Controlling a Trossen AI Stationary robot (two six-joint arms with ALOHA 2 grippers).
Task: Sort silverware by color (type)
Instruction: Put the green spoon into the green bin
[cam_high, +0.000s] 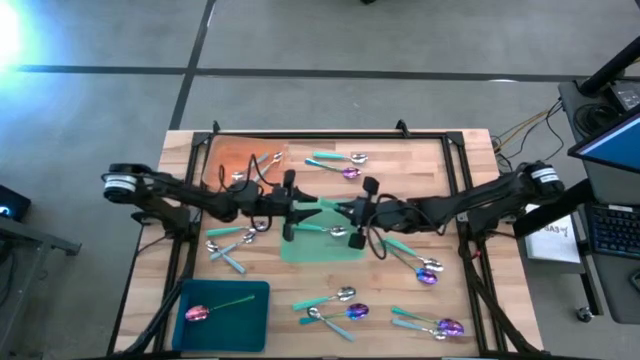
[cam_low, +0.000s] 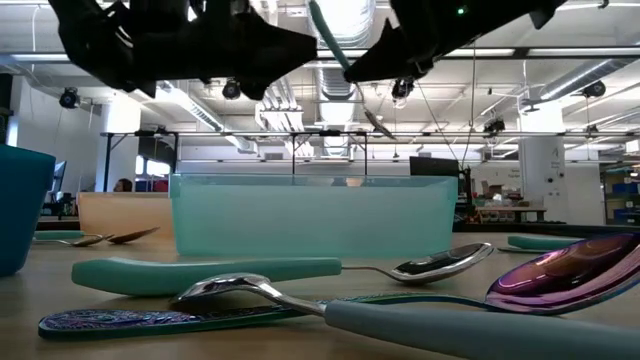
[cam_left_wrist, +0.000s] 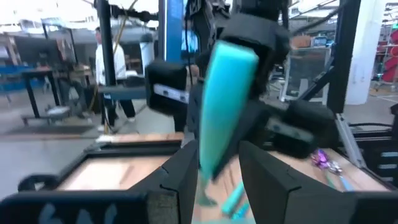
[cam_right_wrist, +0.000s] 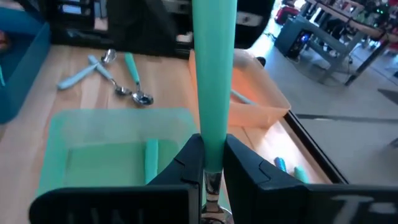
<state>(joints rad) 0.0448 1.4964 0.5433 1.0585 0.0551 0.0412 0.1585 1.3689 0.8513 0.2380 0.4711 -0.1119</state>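
Teal-handled spoon (cam_right_wrist: 214, 81): gripped by the right gripper (cam_right_wrist: 211, 163), fingers closed tight on the handle near the silver neck; the handle runs out past the fingertips, above the green tray (cam_high: 322, 245) at table centre. The far end of the same handle sticks up above the fingers of the left gripper (cam_left_wrist: 214, 171), which stand partly apart just short of it. Both grippers meet over the green tray in the high view.

Orange tray (cam_high: 240, 160): far left, holding silver utensils.
Blue tray (cam_high: 225, 315): near left, holding one purple-headed spoon (cam_high: 200, 313).
Loose silverware (cam_high: 335, 305): scattered on the wooden table (cam_high: 430, 160) around the trays.
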